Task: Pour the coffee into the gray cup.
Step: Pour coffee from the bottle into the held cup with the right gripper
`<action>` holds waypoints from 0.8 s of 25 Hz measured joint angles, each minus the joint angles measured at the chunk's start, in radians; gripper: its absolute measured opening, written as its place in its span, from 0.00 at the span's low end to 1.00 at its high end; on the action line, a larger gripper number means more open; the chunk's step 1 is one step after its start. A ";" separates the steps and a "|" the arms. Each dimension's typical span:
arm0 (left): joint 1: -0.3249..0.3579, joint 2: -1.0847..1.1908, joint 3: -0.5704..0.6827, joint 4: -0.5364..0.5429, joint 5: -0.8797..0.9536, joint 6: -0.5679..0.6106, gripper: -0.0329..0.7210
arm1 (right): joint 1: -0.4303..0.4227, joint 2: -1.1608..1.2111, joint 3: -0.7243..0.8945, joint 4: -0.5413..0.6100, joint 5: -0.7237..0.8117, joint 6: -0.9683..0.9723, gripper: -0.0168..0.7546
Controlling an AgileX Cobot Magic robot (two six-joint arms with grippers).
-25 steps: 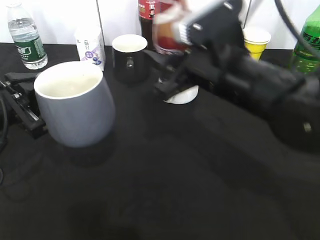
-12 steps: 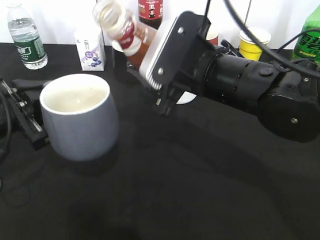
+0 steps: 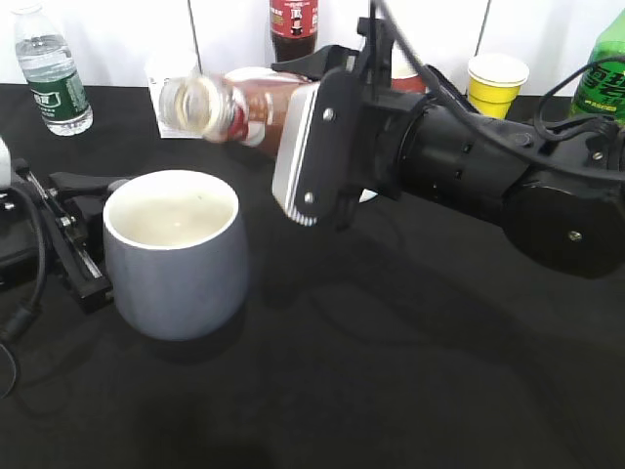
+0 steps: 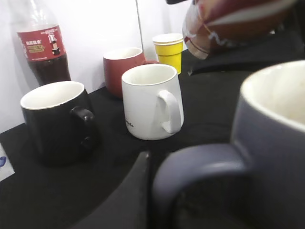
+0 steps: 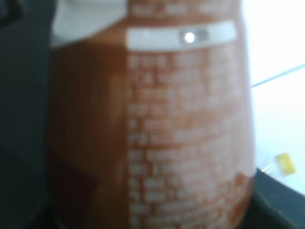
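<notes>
pour in progress: bottle tipped over gray cup, no stream seen yet

my right claw (image 3: pixel 293 122) is closed around the coffee (image 3: pixel 229 109), gripping the body of the bottle. the bottle lies close to level, its mouth pointing left and hanging above and just behind the rim of the gray cup (image 3: pixel 176 256). in my right wrist view the label and brown liquid fill the frame, so the hold looks firm.

the gray cup stands upright on the tabletop (image 3: pixel 391 371), white inside showing, nothing visibly poured in. my left claw (image 3: pixel 83 230) sits against the cup's left side at the handle (image 4: pixel 200 164); the fingers are largely hidden, but they are clamped on the handle.

assessment: the step in hand is the tilt. the mouth appears set slightly toward the far edge of the rim, not over the centre. i judge that the mouth should be brought over the middle of the opening before further tilting, and then lowered gradually so the liquid starts as a thin run. a fast tip risks a surge overshooting the near wall.

the white mug (image 4: pixel 151 100), the black mug (image 4: pixel 56 119) and the red mug (image 4: pixel 123 67) stand behind, apart from the pour line.
</notes>
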 joint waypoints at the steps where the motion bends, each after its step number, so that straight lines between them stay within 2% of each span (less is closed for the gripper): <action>1: 0.000 0.000 0.000 -0.001 -0.002 0.000 0.10 | 0.000 0.000 0.000 0.000 0.000 -0.030 0.71; 5: 0.000 0.000 0.000 0.001 -0.017 0.000 0.10 | 0.000 0.000 0.000 0.070 0.000 -0.169 0.71; 13: 0.000 0.000 0.000 0.006 -0.017 0.000 0.10 | 0.000 0.000 0.000 0.082 -0.084 -0.322 0.71; 17: 0.000 0.000 0.000 0.007 -0.032 0.000 0.10 | 0.000 0.000 0.000 0.163 -0.091 -0.422 0.71; 20: 0.000 0.000 0.000 0.007 -0.046 0.000 0.10 | 0.000 0.000 0.000 0.175 -0.101 -0.461 0.71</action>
